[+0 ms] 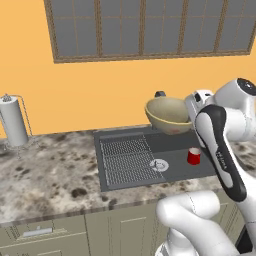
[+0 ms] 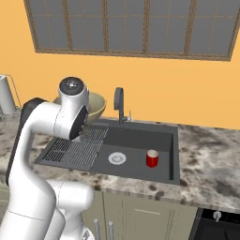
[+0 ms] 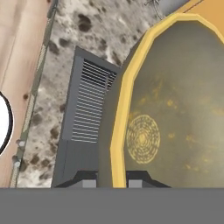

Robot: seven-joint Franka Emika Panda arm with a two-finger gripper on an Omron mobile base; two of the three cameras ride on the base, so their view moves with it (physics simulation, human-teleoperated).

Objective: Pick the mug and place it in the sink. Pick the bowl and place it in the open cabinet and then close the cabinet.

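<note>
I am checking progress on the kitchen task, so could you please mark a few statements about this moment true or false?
1. The mug stands upright in the sink. True.
2. The bowl rests on the counter. False: it is held up in the air above the sink.
3. The gripper is shut on the bowl's rim. True.
4. The mug lies on the drainboard. False: it stands on the basin floor, right of the drain.
5. A paper towel roll stands on the counter. True.
</note>
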